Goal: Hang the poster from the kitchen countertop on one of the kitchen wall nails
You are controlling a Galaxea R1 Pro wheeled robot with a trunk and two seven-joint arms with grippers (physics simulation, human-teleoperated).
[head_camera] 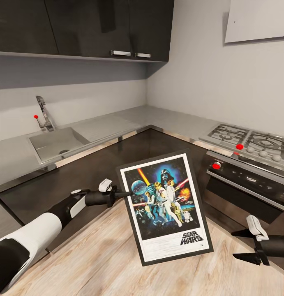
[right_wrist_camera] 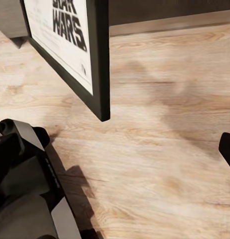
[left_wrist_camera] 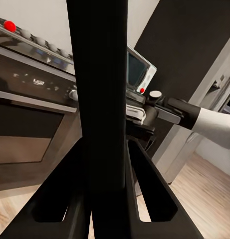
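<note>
Grey kitchen counter [head_camera: 166, 117] and hob behind, the poster [head_camera: 164, 207] hangs over the wood floor, its left frame edge pinched in the left gripper [head_camera: 124, 193] jaws; rigid, thin and probably light, it may swing, while the right gripper [head_camera: 244, 245] waits wide open.

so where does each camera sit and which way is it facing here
Head: on the robot's head, looking down at the poster, countertop; both arms show.
Left wrist: along the left gripper, edge-on poster between its fingers, oven and right arm beyond.
Right wrist: facing the wooden floor; open fingers.
Shared: the poster.
</note>
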